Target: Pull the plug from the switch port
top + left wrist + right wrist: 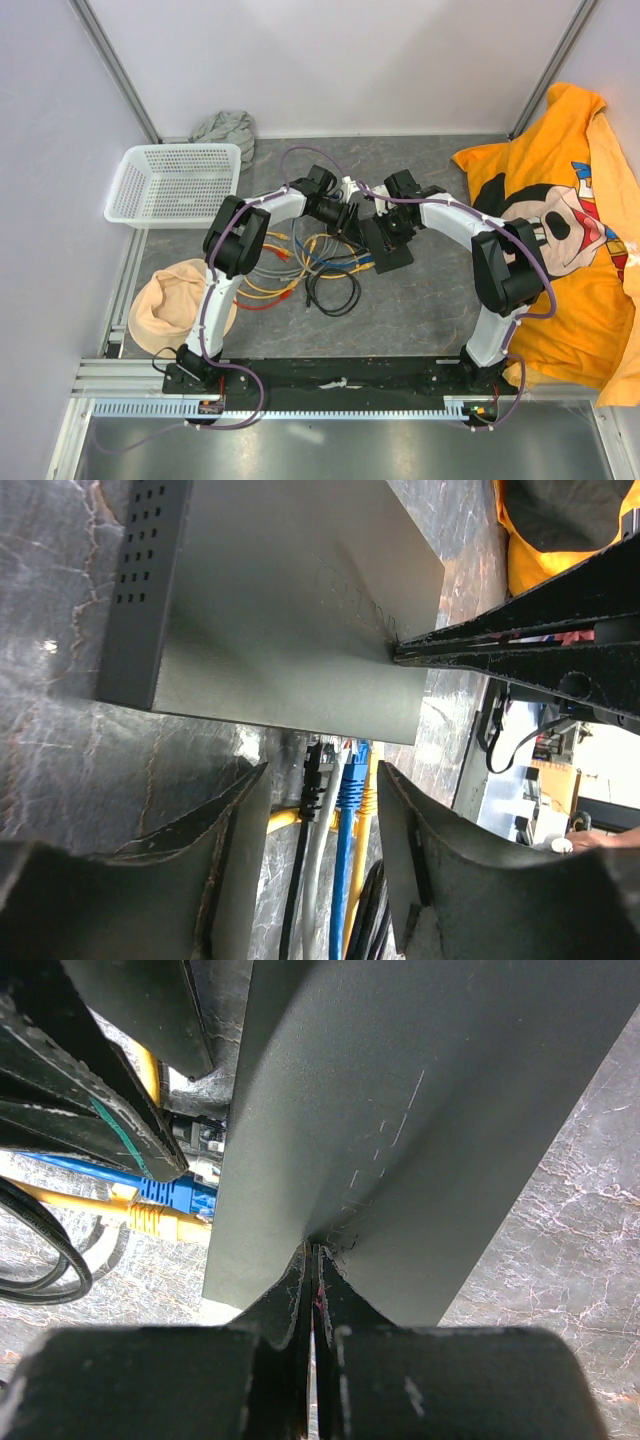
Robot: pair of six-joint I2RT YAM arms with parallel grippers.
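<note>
The switch [290, 610] is a flat matte-black box lying on the dark table; it also shows in the top view [392, 258] and fills the right wrist view [420, 1110]. Black, grey, blue [352, 785] and yellow plugs sit in its sockets. My left gripper [323, 770] is open, with one finger on each side of these plugs and cables, touching none. My right gripper [312, 1250] is shut, its tips pressed down on the switch's top face; it also shows in the left wrist view [420, 650]. The blue plug [175, 1195] and the yellow plug [160, 1222] show beside the switch.
Loose yellow, blue, red and grey cables [290, 265] and a black coil [332, 292] spread left of the switch. A white basket [175, 183] stands far left, a beige cloth [175, 305] near left, a grey cloth [225, 128] at the back, and an orange shirt [560, 220] on the right.
</note>
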